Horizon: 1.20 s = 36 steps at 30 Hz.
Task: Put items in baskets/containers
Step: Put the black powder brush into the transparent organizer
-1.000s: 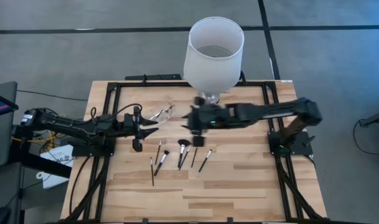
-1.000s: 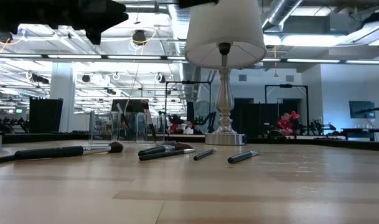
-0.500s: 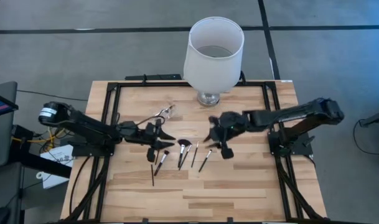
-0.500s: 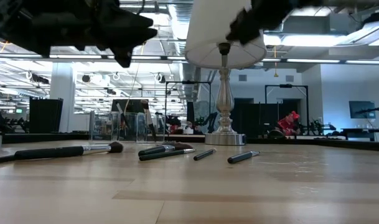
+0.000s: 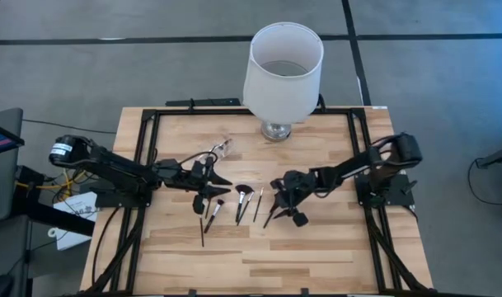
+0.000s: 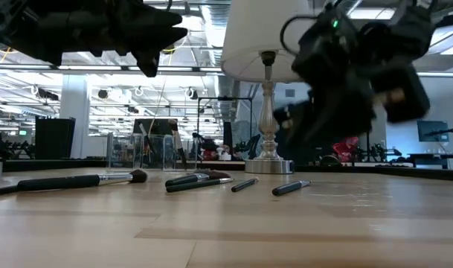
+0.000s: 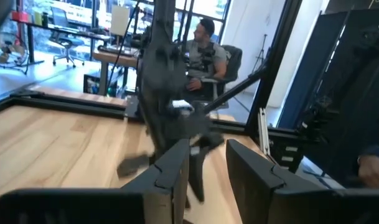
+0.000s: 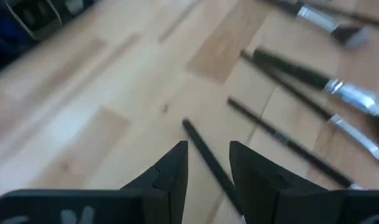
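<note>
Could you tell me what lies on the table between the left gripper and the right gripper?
In the high view, several makeup brushes lie between the left gripper and the right gripper.

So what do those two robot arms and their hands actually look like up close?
Both arms are dark, nearly black, built of slim jointed segments. The left arm has a round silver cap at its outer joint and black cables trailing off the table edge. The right arm shows a small green light in the low view. Each hand, left hand and right hand, ends in two flat, dark, angular fingers.
</note>
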Available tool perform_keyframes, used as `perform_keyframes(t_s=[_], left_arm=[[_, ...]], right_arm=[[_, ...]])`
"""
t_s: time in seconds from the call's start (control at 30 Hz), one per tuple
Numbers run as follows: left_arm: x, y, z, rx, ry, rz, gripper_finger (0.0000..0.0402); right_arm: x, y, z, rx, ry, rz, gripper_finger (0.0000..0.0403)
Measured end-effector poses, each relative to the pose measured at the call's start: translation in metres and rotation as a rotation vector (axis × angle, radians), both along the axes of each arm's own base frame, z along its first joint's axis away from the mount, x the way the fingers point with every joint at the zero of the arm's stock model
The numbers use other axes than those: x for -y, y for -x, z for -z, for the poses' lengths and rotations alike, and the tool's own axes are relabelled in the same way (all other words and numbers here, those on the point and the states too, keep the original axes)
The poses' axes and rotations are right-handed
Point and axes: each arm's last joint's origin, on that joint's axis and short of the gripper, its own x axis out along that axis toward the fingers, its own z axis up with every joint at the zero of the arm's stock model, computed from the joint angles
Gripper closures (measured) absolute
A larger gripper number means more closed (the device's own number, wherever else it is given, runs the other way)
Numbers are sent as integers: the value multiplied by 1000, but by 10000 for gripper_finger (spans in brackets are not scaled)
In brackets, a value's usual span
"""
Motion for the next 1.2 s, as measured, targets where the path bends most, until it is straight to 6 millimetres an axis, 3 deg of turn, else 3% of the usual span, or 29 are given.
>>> perform_keyframes(t_s=[0.23, 0.7, 0.9, 1.03, 1.2], left_arm=[[0, 0, -1, 8, 4, -2, 297], [0, 0, -2, 17, 2, -3, 297], [0, 0, -2, 18, 2, -3, 297], [-1, 0, -2, 21, 3, -17, 297], [-1, 0, -1, 15, 10, -41, 297]], right_arm=[[10, -9, 20, 43, 40, 13, 294], [23, -5, 31, 7, 39, -58, 295], [30, -7, 55, -17, -27, -67, 296], [30, -10, 70, 49, -91, -129, 314], [35, -12, 75, 88, -117, -107, 369]])
